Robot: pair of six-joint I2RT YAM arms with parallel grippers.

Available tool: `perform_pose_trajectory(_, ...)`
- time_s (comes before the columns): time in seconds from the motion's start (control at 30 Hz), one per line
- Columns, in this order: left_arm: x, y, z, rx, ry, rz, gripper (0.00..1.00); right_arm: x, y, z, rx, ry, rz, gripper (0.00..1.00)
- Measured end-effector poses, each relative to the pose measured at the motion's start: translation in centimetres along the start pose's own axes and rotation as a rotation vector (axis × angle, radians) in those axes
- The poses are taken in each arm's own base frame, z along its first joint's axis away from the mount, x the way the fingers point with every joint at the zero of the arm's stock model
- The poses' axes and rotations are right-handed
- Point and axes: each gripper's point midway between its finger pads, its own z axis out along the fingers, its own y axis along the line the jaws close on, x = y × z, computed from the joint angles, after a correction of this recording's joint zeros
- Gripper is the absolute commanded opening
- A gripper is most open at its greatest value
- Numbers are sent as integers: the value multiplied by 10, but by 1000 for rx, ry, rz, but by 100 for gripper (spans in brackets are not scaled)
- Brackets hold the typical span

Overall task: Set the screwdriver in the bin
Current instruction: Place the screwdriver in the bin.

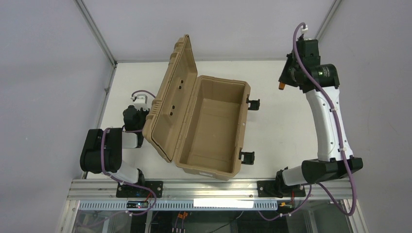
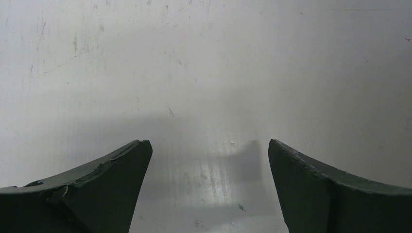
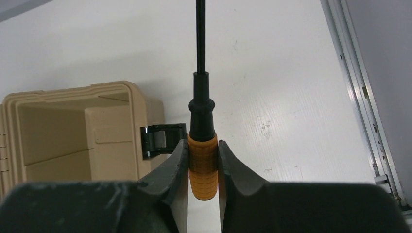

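Right gripper (image 3: 202, 145) clamped on the screwdriver (image 3: 201, 114) by its orange handle, black shaft pointing away from the wrist. It's held at the table's (image 1: 284, 141) far right, well apart from the tan bin (image 1: 206, 169). Bin lid (image 1: 170, 97) stands open on the left side, and the black latches (image 1: 252, 103) face the right arm. Left gripper (image 2: 208, 141) spread wide, holding nothing, low over bare tabletop left of the lid.

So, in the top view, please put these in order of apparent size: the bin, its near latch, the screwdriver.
1. Bin, by far the largest.
2. Near latch.
3. Screwdriver, the smallest: only its orange end shows.
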Motion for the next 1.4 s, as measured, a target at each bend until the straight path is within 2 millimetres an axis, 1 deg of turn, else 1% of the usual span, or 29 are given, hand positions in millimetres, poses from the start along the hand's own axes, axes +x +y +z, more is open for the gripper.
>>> perform_pose_trajectory(0.07,0,0,0,0,0,0,99,-11,2,-9,-7,-15,4,1)
perform_pose_trajectory(0.13,0,0,0,0,0,0,99,-16,4,-14,-13,-16,6,1)
perform_pose_trajectory(0.27,0,0,0,0,0,0,99,-10,13,-20,-38,22,11,1)
perform_pose_trajectory(0.37,0,0,0,0,0,0,99,-2,26,-23,-64,51,5,1)
perform_pose_trajectory(0.47,0,0,0,0,0,0,99,9,47,-27,-102,71,-11,0)
perform_pose_trajectory(0.57,0,0,0,0,0,0,99,18,73,-33,-142,82,-38,0)
perform_pose_trajectory(0.67,0,0,0,0,0,0,99,26,100,-38,-181,88,-57,0)
perform_pose_trajectory(0.83,0,0,0,0,0,0,99,37,139,-42,-221,97,-62,0)
perform_pose_trajectory(0.9,0,0,0,0,0,0,99,45,155,-42,-237,107,-68,0)
perform_pose_trajectory(0.97,0,0,0,0,0,0,99,56,175,-43,-255,120,-80,0)
perform_pose_trajectory(1.07,0,0,0,0,0,0,99,73,200,-41,-276,143,-98,0)
perform_pose_trajectory(1.23,0,0,0,0,0,0,99,95,229,-36,-285,164,-111,0)
perform_pose_trajectory(1.4,0,0,0,0,0,0,99,107,251,-33,-299,153,-100,0)
